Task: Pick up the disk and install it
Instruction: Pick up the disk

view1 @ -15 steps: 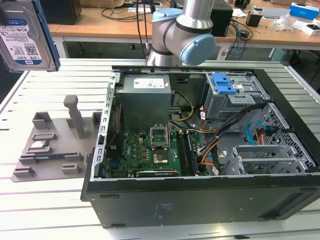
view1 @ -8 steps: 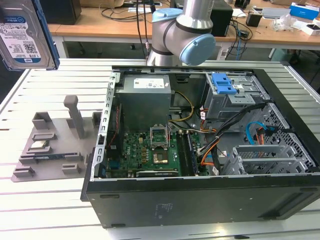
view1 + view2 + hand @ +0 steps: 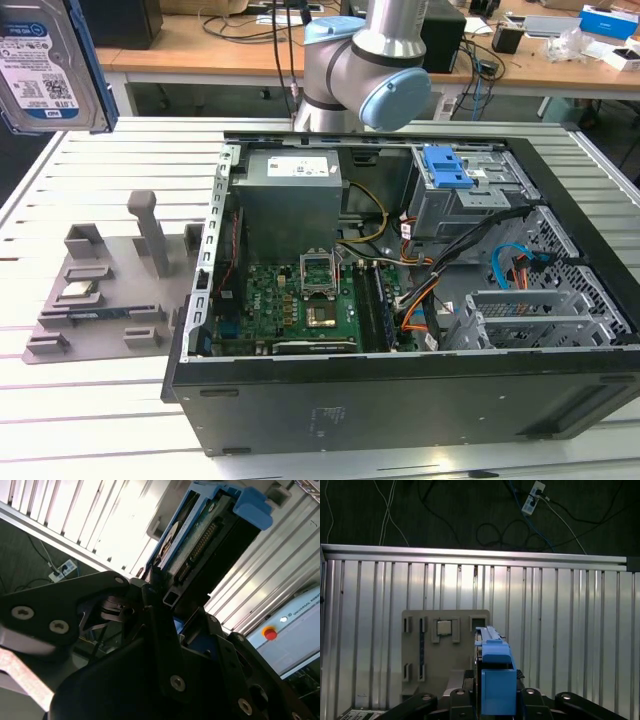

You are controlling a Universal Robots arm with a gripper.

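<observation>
High at the exterior view's left, one disk (image 3: 45, 60) hangs in the air, squeezed tight by the gripper (image 3: 162, 597). Below lies one grey tray (image 3: 100, 335) with one chip (image 3: 78, 291). Then one open computer case (image 3: 400, 400), one drive cage (image 3: 470, 200) inside.

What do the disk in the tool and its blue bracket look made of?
The disk: silvery-grey casing with a dull sheen, probably metal, under a white-and-blue label that looks like paper. The bracket: uniformly bright blue, matte, moulded shape, likely plastic.
</observation>
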